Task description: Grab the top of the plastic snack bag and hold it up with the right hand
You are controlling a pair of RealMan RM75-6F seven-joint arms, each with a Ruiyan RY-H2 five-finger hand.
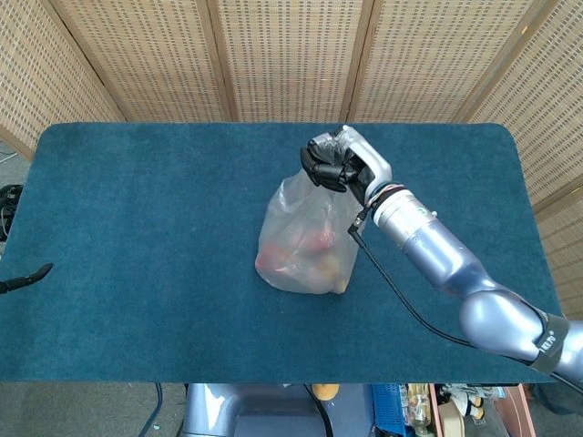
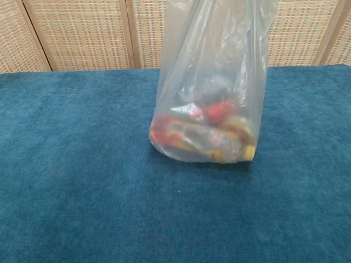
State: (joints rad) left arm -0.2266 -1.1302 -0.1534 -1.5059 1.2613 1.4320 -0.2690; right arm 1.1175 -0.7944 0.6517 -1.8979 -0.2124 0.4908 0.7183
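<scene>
A clear plastic snack bag with red and yellow packets inside hangs stretched tall above the blue table. My right hand grips the bunched top of the bag, fingers curled tight around it. In the chest view the snack bag fills the middle, its bottom with the packets just off or barely touching the cloth; the right hand is above that frame. Only a dark sliver of my left hand shows at the far left edge of the head view, well away from the bag.
Wicker screen panels stand behind the table's far edge. A cable runs along my right forearm. Bins with clutter sit on the floor below the table's near right edge.
</scene>
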